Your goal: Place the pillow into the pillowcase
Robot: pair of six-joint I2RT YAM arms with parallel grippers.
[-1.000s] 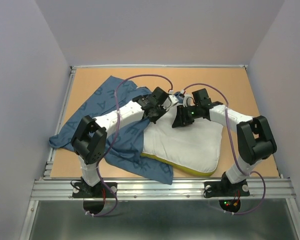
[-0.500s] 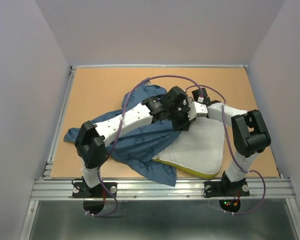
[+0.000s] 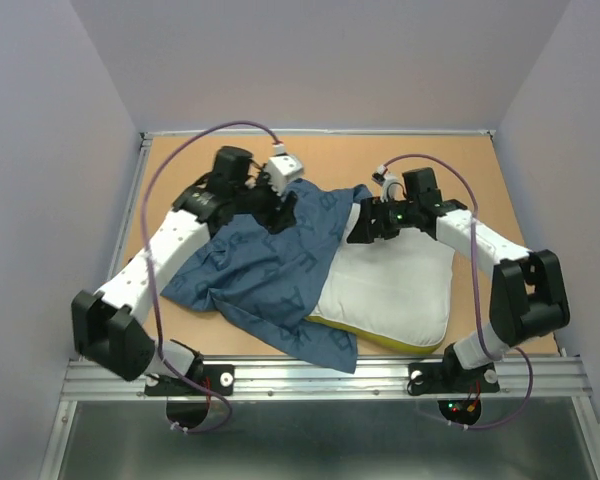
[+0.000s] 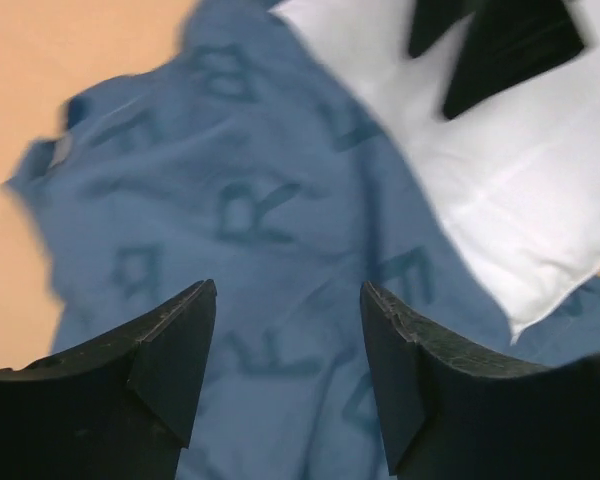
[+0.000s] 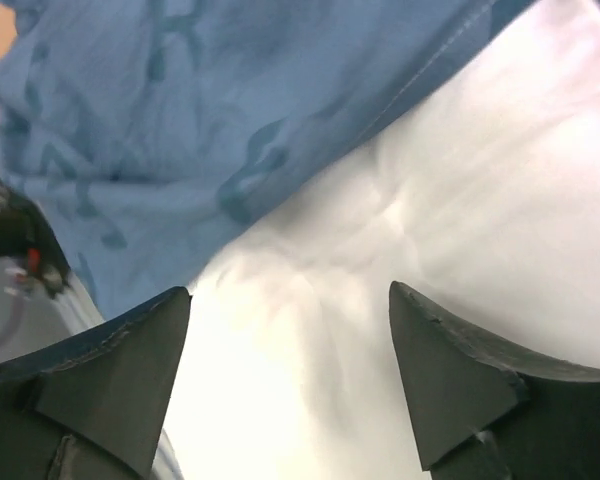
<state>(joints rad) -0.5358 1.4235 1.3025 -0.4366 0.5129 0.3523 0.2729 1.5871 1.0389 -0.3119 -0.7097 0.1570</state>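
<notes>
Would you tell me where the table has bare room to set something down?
Bare table runs along the far edge, beyond the pillowcase and pillow, with most room at the far-right corner. The middle is crowded with both.

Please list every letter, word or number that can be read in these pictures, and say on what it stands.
"R": a large dark letter printed on the blue pillowcase, seen in the left wrist view.
Other letters on the pillowcase: too blurred to read with certainty.
The pillow: no text.
</notes>
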